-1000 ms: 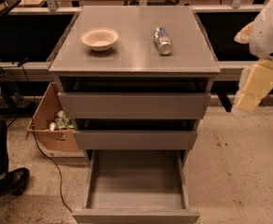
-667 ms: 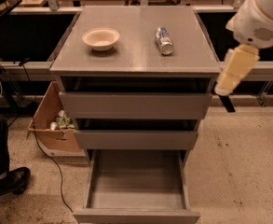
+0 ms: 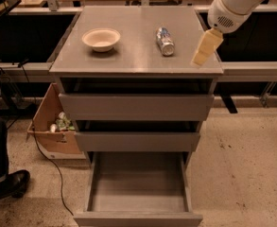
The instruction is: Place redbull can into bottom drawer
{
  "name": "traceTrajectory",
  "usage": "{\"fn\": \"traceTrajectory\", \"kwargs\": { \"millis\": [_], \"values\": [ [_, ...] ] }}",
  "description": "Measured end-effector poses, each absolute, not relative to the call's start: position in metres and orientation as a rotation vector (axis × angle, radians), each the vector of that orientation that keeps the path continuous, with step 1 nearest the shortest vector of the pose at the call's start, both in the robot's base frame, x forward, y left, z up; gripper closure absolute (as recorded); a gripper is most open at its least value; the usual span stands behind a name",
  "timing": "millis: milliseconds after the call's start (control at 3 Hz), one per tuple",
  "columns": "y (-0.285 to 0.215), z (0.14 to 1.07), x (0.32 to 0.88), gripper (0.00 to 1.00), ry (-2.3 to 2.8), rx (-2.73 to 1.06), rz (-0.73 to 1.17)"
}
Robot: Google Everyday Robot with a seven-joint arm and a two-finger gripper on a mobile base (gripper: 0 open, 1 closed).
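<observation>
Approach stage: gripper (image 3: 206, 46) beside can (image 3: 165, 41); drawer (image 3: 138, 186) open.
Can lies on its side on the cabinet top (image 3: 128, 60), at 3 o'clock of the bowl (image 3: 101, 38), untouched; gripper hangs over the top's right edge, at 3 o'clock of the can, near but apart, probably lined up for a sideways reach; whether it is open or closed cannot be told; drawer stands pulled out at 6 o'clock, apparently ready to receive the can.

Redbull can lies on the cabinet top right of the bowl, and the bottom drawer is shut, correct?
No: the camera view shows the bottom drawer pulled open. The redbull can does lie right of the bowl; the gripper hovers right of the can.
</observation>
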State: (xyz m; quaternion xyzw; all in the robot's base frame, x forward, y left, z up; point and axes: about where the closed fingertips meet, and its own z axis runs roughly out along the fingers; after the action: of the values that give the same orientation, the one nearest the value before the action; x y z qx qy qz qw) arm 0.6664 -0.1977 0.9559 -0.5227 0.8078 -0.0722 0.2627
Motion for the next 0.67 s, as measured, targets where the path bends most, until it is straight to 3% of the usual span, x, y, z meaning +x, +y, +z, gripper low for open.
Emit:
{"fn": "traceTrajectory", "kwargs": {
  "millis": [667],
  "values": [
    [-0.198, 0.947, 0.678, 0.00, 2.192, -1.344, -0.161]
  ]
}}
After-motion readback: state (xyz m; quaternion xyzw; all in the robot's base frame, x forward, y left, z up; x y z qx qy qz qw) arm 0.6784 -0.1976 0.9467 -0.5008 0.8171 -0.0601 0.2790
